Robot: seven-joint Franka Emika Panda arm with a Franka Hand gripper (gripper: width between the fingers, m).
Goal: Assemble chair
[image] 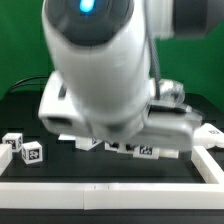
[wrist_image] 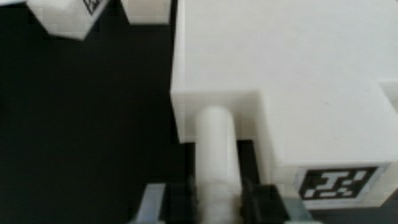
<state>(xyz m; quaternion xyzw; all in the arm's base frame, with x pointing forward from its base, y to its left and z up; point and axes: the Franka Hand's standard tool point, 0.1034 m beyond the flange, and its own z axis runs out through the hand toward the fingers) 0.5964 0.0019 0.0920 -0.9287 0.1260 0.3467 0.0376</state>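
**Fingers pinching a slim white rod beside the big chair block**

We are seeing the arm [image: 100,60] filling most of the exterior view, hanging low over a cluster of white chair pieces [image: 170,125] that are lying on the black surface [image: 70,166]. In the wrist view the fingers [wrist_image: 167,208] are pinching a slim white rod [wrist_image: 215,150], one on each side, with no gap showing between finger and rod. The rod is running alongside a large white block [wrist_image: 267,60] and is tucked into a step in its side; we cannot tell whether the two are joined. A black-and-white tag [wrist_image: 338,183] is sitting on the block face just beside the rod. Another tagged white piece [wrist_image: 75,15] is lying apart from the block, with bare black surface showing between them.

In the exterior view, small tagged white pieces [image: 33,153] are resting at the exterior view's left. They are lying near the white border rail [image: 100,190], which is running along the near edge. More tags [image: 145,151] are showing on the near face of the cluster under the arm.
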